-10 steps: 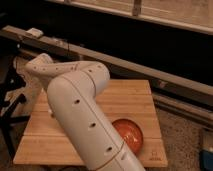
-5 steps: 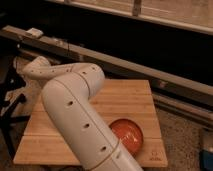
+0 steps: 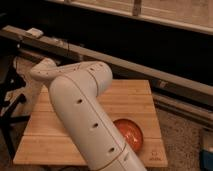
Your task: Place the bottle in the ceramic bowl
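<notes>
Wooden surface (image 3: 142,95) before dark rails (image 3: 165,82); ceramic bowl (image 3: 132,135) unmoved. Left of the bowl, the arm (image 3: 85,112) barely shifted; claw hidden behind it, grip cannot be told; bottle unseen, placement judged pending.

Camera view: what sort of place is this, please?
Probably a lab or workshop: a square light wooden table holding a glossy orange-red ceramic bowl, a speckled floor, a long metal rail behind. The gripper is not in view.
</notes>
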Controlling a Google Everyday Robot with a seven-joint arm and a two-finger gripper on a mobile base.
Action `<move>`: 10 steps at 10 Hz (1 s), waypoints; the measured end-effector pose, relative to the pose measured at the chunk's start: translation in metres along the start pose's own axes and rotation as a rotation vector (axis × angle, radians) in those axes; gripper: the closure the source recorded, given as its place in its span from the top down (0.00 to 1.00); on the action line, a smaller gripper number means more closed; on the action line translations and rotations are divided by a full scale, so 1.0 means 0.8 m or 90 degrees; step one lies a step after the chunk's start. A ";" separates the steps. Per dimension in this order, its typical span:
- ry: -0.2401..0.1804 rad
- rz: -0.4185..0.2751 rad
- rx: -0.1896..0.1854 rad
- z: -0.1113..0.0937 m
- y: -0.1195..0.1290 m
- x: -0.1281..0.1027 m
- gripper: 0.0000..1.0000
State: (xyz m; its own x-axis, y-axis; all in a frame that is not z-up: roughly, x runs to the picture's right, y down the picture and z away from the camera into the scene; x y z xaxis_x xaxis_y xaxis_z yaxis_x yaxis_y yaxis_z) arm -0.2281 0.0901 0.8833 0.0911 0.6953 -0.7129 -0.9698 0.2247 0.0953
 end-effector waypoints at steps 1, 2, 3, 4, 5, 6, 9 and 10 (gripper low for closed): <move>0.006 0.014 -0.002 0.004 -0.012 0.005 0.65; 0.015 0.027 -0.010 0.007 -0.020 0.009 0.65; 0.024 0.045 -0.026 0.009 -0.029 0.009 0.65; 0.037 0.065 -0.048 0.014 -0.038 0.009 0.65; 0.050 0.088 -0.070 0.020 -0.047 0.004 0.65; 0.058 0.102 -0.085 0.024 -0.051 0.000 0.65; 0.078 0.143 -0.126 0.038 -0.058 -0.017 0.65; 0.088 0.170 -0.156 0.047 -0.056 -0.032 0.65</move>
State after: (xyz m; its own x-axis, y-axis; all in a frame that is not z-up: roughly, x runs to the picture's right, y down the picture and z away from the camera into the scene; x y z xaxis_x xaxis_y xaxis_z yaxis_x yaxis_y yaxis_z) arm -0.1781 0.0879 0.9232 -0.1865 0.6055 -0.7736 -0.9822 -0.1329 0.1328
